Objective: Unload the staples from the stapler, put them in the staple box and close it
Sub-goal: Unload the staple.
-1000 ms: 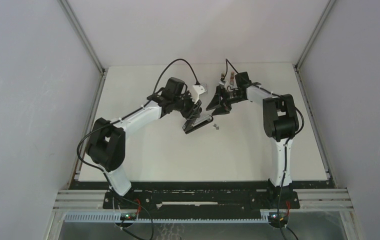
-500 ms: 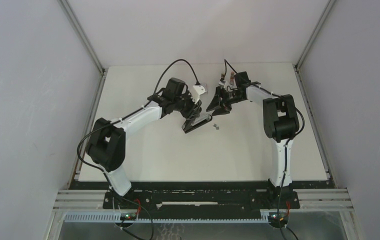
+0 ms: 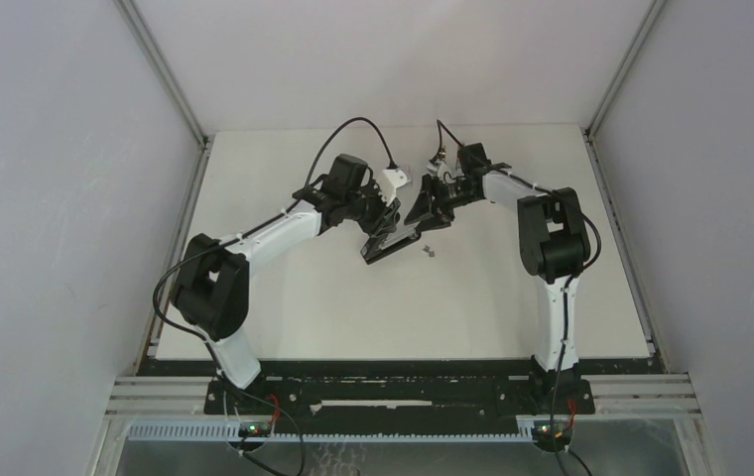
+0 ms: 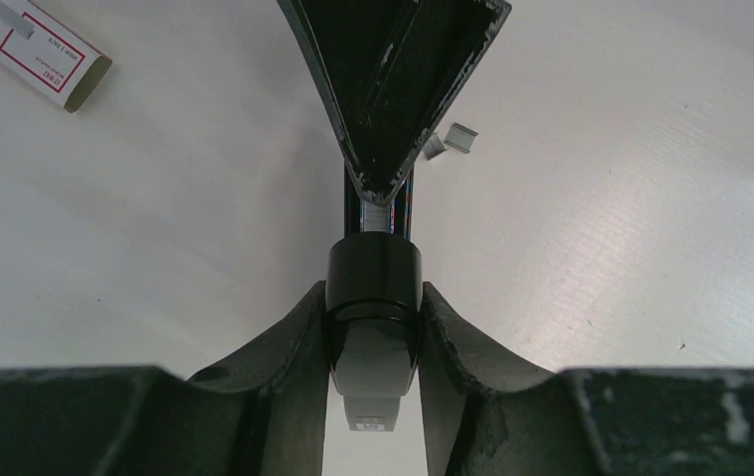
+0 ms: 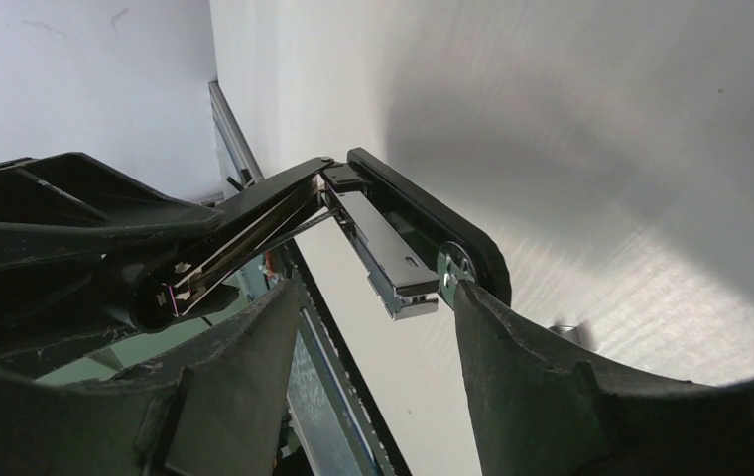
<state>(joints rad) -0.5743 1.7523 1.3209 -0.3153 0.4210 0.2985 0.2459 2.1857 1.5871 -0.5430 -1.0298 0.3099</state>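
Observation:
My left gripper [image 3: 385, 230] [image 4: 373, 293] is shut on the rear end of the black stapler [image 3: 393, 241] [image 4: 373, 327] and holds it well above the table. The stapler is hinged open: its black cover [image 4: 393, 79] is raised and the metal magazine [image 5: 383, 248] lies over the base [image 5: 423, 213]. My right gripper [image 3: 427, 204] [image 5: 373, 297] is open at the stapler's front end, with the magazine tip between its fingers [image 5: 512, 367]. Two short silvery staples strips [image 3: 430, 252] [image 4: 452, 139] lie on the table beside the stapler.
A small white and red staple box [image 4: 41, 52] lies on the table beyond the stapler. The white table [image 3: 333, 307] is walled on the left, back and right. The right arm's cable [image 3: 442, 139] loops near the back.
My right gripper has moved a little left, closing in on the stapler's front end. My left gripper still holds the stapler in nearly the same place.

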